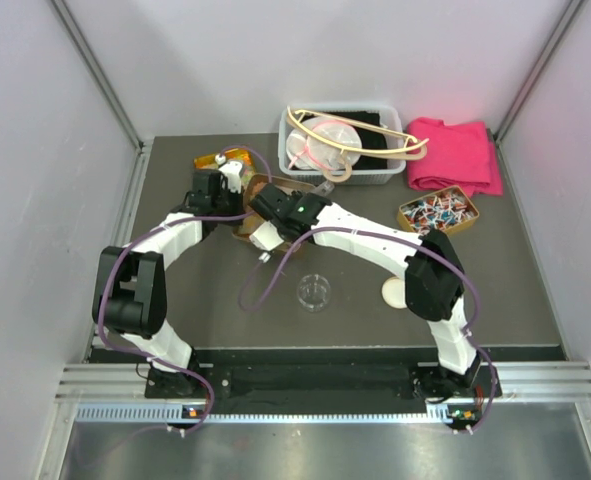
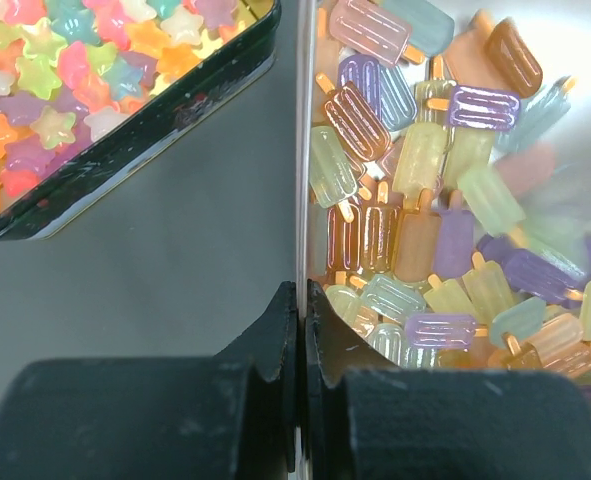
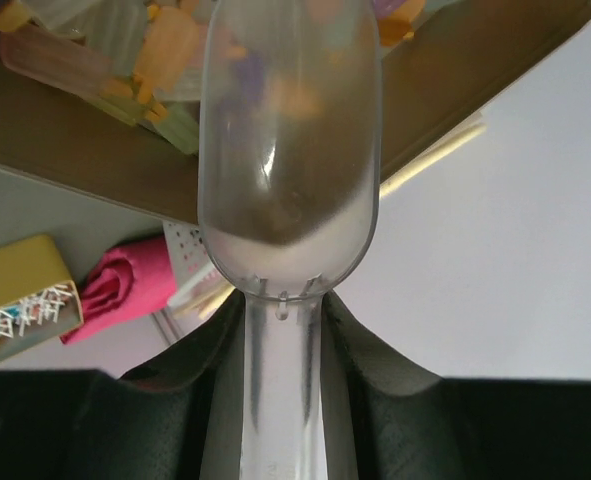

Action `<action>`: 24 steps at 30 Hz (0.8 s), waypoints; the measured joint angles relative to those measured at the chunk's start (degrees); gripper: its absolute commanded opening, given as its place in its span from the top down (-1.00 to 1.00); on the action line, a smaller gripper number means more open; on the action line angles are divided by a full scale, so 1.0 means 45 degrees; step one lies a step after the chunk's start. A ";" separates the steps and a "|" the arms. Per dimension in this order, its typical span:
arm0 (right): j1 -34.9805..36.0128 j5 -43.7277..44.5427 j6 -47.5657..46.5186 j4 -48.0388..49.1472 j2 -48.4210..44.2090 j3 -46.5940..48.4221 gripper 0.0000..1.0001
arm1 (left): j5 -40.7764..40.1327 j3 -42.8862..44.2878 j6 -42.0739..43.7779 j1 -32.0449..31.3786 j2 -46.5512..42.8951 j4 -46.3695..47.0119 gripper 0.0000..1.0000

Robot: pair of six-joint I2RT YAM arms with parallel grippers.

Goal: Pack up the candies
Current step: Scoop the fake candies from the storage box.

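With our left claw (image 2: 301,325) pinching the tin (image 2: 300,150) and right claw (image 3: 283,335) clamped on the scoop (image 3: 290,160), we should dig low under the candies (image 2: 425,200).

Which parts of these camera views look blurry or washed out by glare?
Left wrist view: the popsicle candies are sharp mid-frame but smeared toward the right edge. Right wrist view: the clear scoop is fairly sharp with a bright streak, the candies beyond it soft. Top view: the pink cloth shows no glare along its far edge.
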 measured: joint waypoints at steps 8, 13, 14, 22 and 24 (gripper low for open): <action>0.0019 -0.0860 0.1209 -0.0617 0.0136 0.0131 1.00 | 0.0121 -0.0078 0.0015 0.0010 0.0000 -0.0068 1.00; 0.0019 -0.1015 0.1515 -0.0505 0.0141 -0.0073 1.00 | 0.0117 -0.0146 0.0087 0.0010 0.0000 -0.0102 1.00; 0.0019 -0.1083 0.1549 -0.0520 0.0141 -0.0073 1.00 | 0.0126 -0.0185 0.0087 0.0010 0.0000 -0.0092 1.00; -0.0126 -0.1899 0.2375 -0.1477 0.0874 0.0860 1.00 | 0.0214 -0.0665 0.0092 0.0063 0.0000 -0.0024 1.00; -0.0209 -0.2006 0.2681 -0.1749 0.1180 0.1263 1.00 | 0.0180 -0.0724 0.0087 0.0112 0.0000 -0.0015 1.00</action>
